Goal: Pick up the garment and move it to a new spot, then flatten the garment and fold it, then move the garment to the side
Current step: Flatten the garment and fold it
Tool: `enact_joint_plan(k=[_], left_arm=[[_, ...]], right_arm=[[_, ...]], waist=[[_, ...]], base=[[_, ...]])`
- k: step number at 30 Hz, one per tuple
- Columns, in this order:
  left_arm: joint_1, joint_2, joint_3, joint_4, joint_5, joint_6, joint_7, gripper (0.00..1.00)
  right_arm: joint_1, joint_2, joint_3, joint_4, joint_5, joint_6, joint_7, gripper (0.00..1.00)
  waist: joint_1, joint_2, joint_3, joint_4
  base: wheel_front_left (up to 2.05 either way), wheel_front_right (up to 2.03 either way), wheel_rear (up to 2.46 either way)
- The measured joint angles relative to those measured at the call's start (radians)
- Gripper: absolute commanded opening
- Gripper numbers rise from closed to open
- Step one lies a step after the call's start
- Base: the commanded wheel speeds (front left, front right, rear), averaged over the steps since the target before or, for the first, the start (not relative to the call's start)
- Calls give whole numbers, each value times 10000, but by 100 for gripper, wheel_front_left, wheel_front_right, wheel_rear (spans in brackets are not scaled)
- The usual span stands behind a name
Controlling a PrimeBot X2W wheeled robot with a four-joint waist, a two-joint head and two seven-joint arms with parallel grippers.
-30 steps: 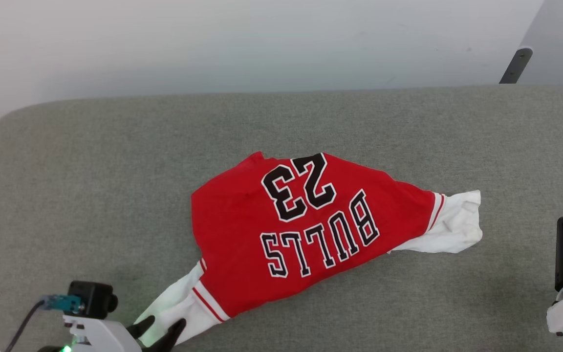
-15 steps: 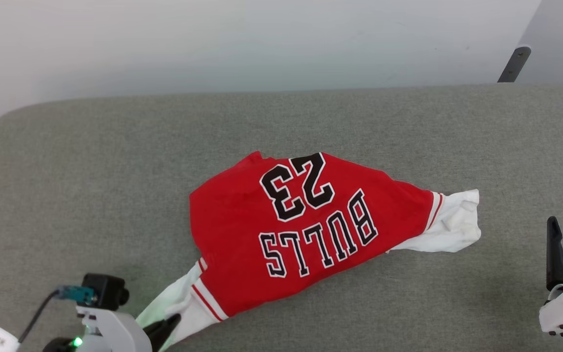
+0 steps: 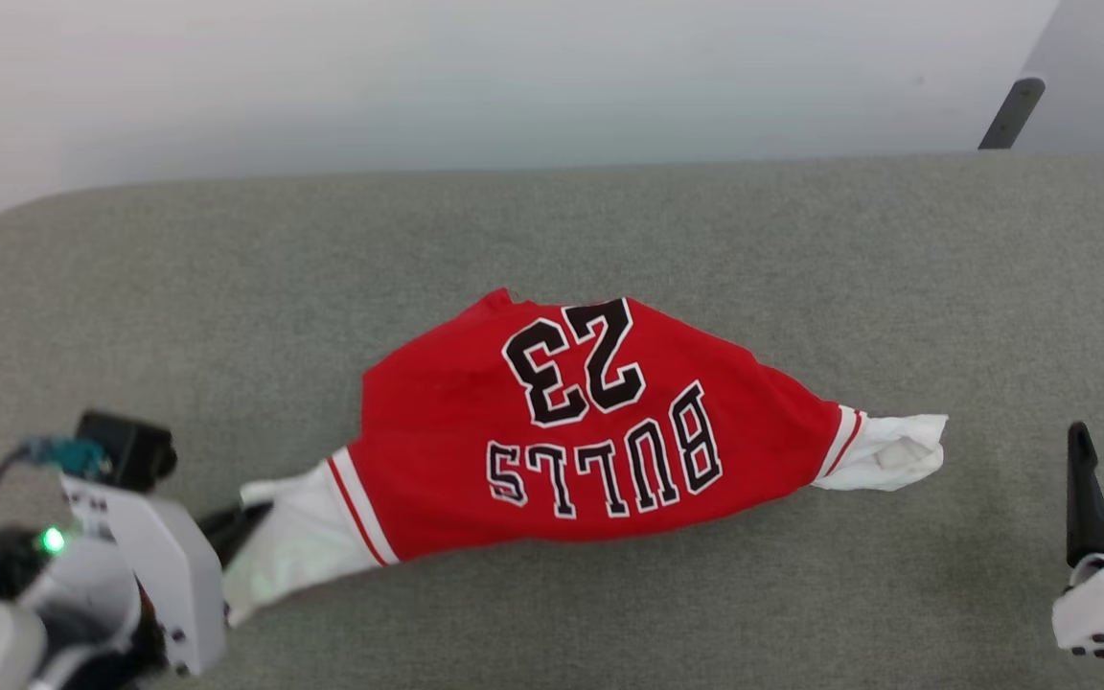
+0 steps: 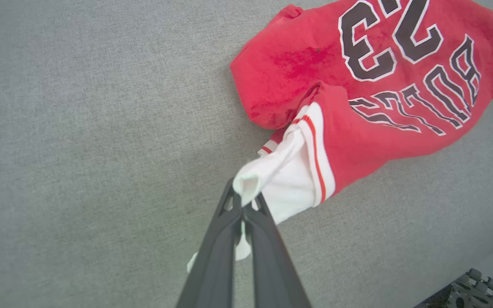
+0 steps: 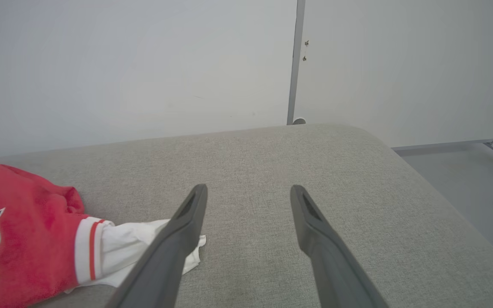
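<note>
The garment (image 3: 571,431) is a red shirt with white sleeves and black "BULLS 23" lettering, lying crumpled in the middle of the grey cushion. My left gripper (image 3: 241,522) is at the lower left, shut on the end of the garment's near white sleeve (image 4: 272,175), which is pulled up off the cushion. In the left wrist view the left gripper (image 4: 242,201) pinches the sleeve tip between its closed fingers. My right gripper (image 5: 248,192) stands open above bare cushion, just right of the other white sleeve (image 5: 139,248), holding nothing.
The grey cushion (image 3: 178,316) ends at a pale wall behind. Its right edge drops to a grey floor (image 5: 456,171) with a dark cable. Bare fabric spreads left and right of the garment.
My left gripper closed on the white sleeve and lifted it up and to the left, dragging the garment's near corner with it. The far sleeve bunched slightly. The head view shifted a little.
</note>
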Motion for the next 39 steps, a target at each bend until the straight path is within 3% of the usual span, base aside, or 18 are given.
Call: enact_joint_plan(k=[10, 24, 25, 27, 28, 39], left_arm=[[-2510, 230, -397, 2107, 318, -897, 554, 0], [-4557, -343, -1346, 5580, 4, -1202, 744, 0], [-4643, -368, -1398, 5701, -8, -1202, 702, 9], [-4790, -460, -1384, 5929, -173, -1204, 556, 51], [-4822, -476, -1427, 5985, -174, -1204, 476, 100], [-4464, -362, -1829, 5547, -520, -1206, -614, 100]], right_arm=[[-604, -35, 481, -67, 15, 0, 31, 100], [-1241, -128, 838, 449, 255, 0, -314, 100], [-1257, -134, 874, 497, 278, 0, -324, 100], [-1267, -167, 965, 585, 362, 0, -328, 100], [-1273, -194, 1005, 627, 364, 0, -328, 100], [-1137, -855, 1935, 811, 949, 0, 198, 100]], waist=[[0, 0, 713, -229], [0, 0, 1726, -844], [0, 0, 1754, -872], [0, 0, 1763, -886], [0, 0, 1743, -882], [0, 0, 934, -546]], base=[[0, 0, 0], [0, 0, 0], [0, 0, 0], [0, 0, 0], [0, 0, 0], [0, 0, 0]])
